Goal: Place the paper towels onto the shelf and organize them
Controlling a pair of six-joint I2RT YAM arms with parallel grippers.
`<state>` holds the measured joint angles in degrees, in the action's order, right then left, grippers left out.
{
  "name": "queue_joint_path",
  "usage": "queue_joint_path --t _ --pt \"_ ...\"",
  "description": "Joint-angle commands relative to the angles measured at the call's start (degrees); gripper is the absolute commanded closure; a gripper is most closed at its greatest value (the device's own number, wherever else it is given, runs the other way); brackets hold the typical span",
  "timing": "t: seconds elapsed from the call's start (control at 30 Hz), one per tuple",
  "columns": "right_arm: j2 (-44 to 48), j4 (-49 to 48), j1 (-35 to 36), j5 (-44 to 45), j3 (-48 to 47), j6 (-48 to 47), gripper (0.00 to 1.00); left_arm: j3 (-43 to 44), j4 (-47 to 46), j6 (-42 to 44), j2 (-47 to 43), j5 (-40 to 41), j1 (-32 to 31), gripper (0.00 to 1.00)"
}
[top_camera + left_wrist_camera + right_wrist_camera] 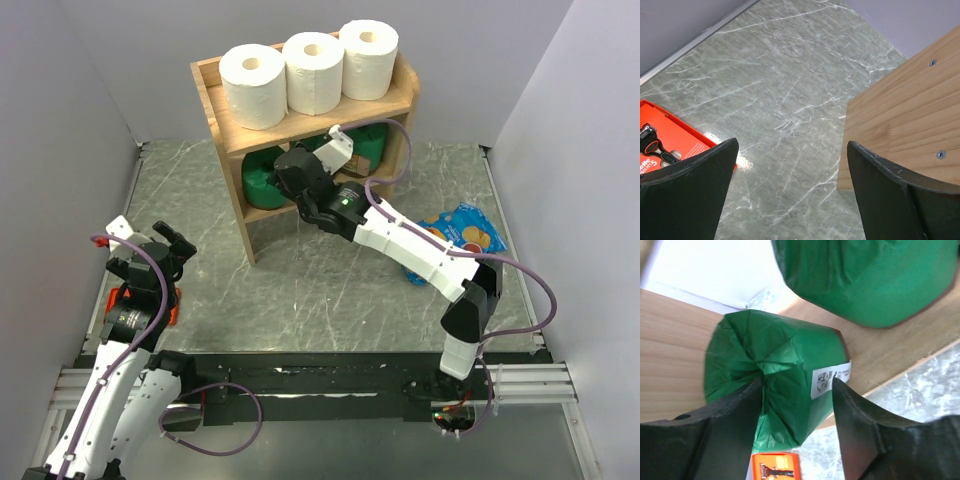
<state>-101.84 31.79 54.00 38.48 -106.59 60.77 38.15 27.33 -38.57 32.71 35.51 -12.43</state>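
Rolls: three white rolls point(314, 72) stand upright, holes up, in a touching row on the top tier of the shelf point(238, 200). On end they cannot roll off, and the raised rim hems them in.
Task stage: by my reading, placing is done and only tidying is left.
Right tool: the right tool point(797, 385) reaches into the lower tier. It is partly open, a finger close on each side of a green pack point(775, 355) lying on the board. I cannot tell whether it grips the pack or has let go.
Likely reason: nudging the pack in beside a second pack point(865, 280).
Left tool: the left tool point(792, 150) is spread wide and holds nothing. It hangs over the bare surface point(780, 75) beside the shelf, seemingly parked out of the way.
Clutter: razor box point(675, 135) under the left arm; blue bag point(465, 232) at far right.
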Motion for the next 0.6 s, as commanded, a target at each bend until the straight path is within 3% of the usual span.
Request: queue_joint_path --t 0.0,0.37,0.57 --pt "1.6 -2.9 0.0 1.1 -1.0 -0.8 0.34 -0.4 -1.2 0.3 -0.7 1.2 -0.3 0.04" --pt "5.7 -5.8 0.5 1.8 4.6 -4.3 0.33 -0.3 -1.6 0.6 -0.3 0.7 -0.5 0.04" --pt "10.2 -11.1 1.4 1.9 12.1 -10.0 0.45 -0.3 -1.6 0.8 0.1 0.4 -0.5 0.04"
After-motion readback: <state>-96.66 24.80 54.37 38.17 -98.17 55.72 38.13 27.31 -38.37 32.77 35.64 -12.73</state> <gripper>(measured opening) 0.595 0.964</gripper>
